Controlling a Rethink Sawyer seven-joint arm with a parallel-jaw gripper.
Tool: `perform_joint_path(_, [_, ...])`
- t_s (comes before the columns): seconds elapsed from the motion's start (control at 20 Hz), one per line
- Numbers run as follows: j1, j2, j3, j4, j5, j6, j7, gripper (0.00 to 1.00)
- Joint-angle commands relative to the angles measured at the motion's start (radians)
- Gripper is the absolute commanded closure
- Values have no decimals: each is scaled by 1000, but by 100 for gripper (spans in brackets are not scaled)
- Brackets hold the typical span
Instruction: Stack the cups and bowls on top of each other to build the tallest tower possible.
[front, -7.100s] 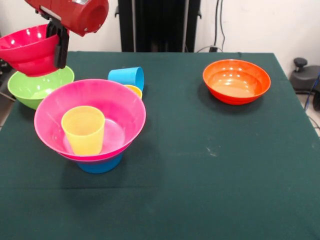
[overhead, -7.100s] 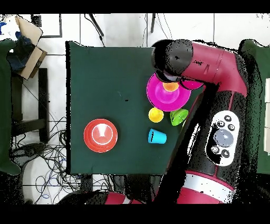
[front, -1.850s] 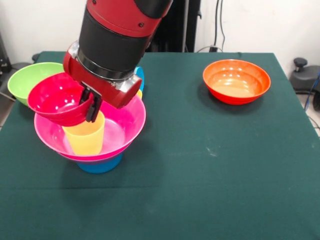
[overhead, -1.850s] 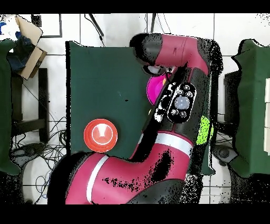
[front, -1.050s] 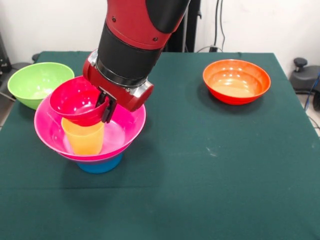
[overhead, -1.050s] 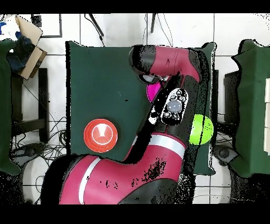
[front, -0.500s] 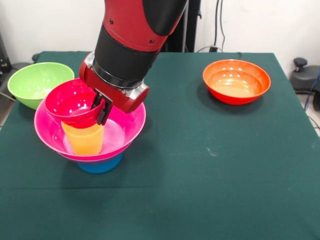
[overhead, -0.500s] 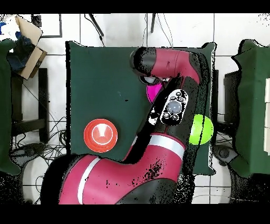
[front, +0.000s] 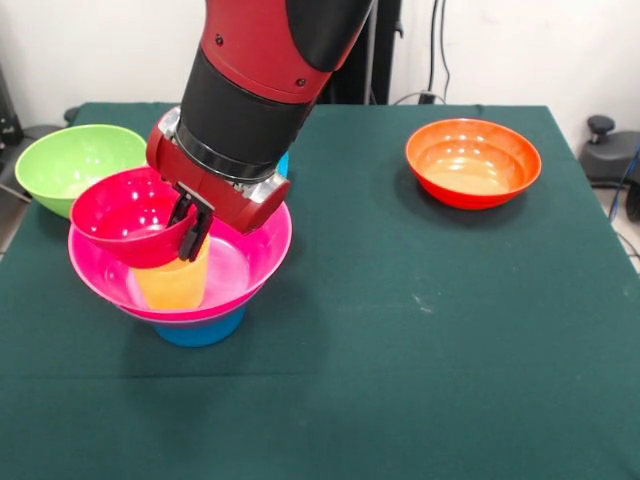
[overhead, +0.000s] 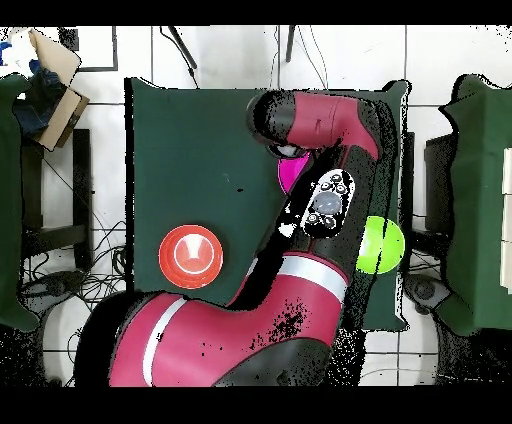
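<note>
end effector (front: 192, 222) clamps red bowl (front: 128, 216) rim | yellow cup (front: 172, 284) top hidden | arm (overhead: 300, 250) covers tower overhead

My arm (front: 265, 60) reads as thick glossy red cylinders with a broad matte black band round the wrist. Below that band sits a thin silver ring, then a red end cap, at centre left of the front view. In the overhead view the red link (overhead: 300, 300) carries a pale stripe and a round button cluster (overhead: 328, 200) near centre frame.
</note>
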Motion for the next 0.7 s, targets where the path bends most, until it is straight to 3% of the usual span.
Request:
perform_joint_path(0.05, [30, 52, 71, 106, 13, -50, 199, 100])
perform_joint_path(0.7, [38, 42, 88, 173, 32, -113, 207, 100])
